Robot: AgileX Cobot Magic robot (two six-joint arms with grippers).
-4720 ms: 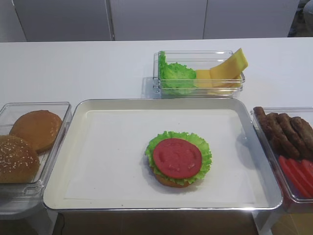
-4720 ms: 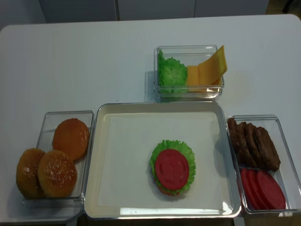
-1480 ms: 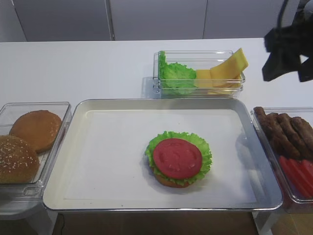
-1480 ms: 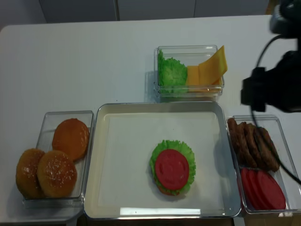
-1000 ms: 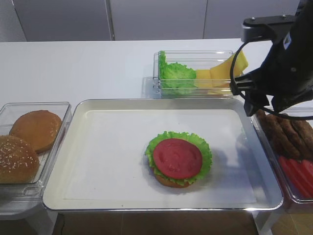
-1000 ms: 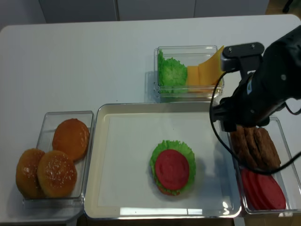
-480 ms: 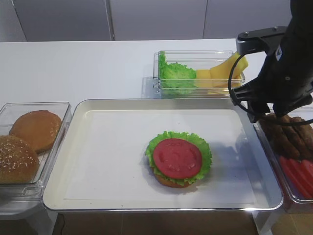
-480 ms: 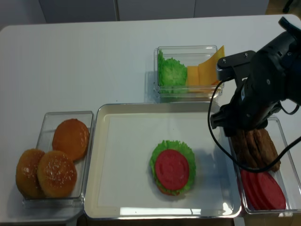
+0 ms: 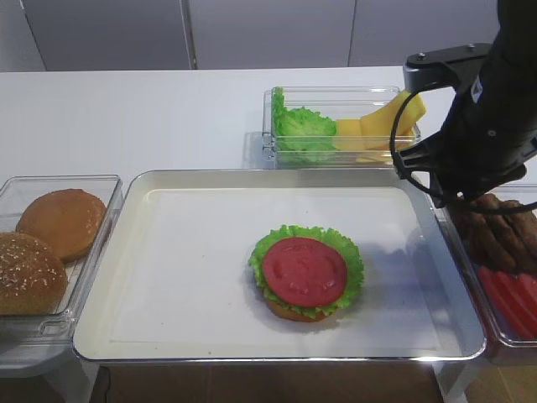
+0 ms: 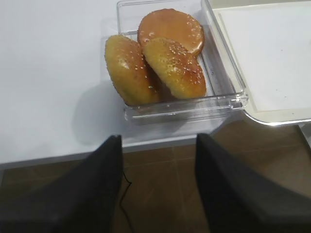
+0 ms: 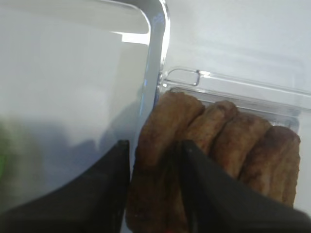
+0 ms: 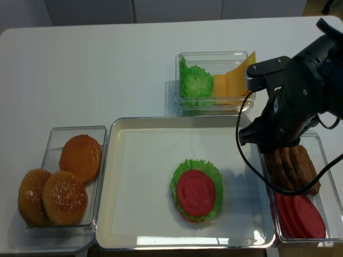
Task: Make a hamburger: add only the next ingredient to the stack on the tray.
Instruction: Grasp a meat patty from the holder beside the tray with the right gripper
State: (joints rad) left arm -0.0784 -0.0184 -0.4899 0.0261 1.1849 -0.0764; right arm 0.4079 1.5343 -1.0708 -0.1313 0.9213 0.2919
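The stack (image 9: 304, 270) of bun base, lettuce and tomato slice sits a little right of centre on the silver tray (image 9: 277, 173). Dark brown meat patties (image 12: 292, 163) stand on edge in a clear box right of the tray. My right gripper (image 11: 154, 143) is down in that box, one finger on each side of the leftmost patty (image 11: 165, 121), pressed close against it. From above, the black arm (image 9: 482, 109) hides that grip. In the left wrist view my left gripper (image 10: 158, 138) hangs open over the floor, just off the table's front edge.
Red tomato slices (image 9: 512, 294) share the patty box's near end. A clear box of bun halves (image 10: 160, 58) stands left of the tray. Another box with lettuce and yellow cheese slices (image 9: 340, 126) is behind the tray. The tray's rim (image 11: 156, 58) runs right beside the patty box.
The right arm came in from the upper right and dropped into the patty box. Its fingers have closed in around the leftmost patty. Left gripper and stack are unchanged.
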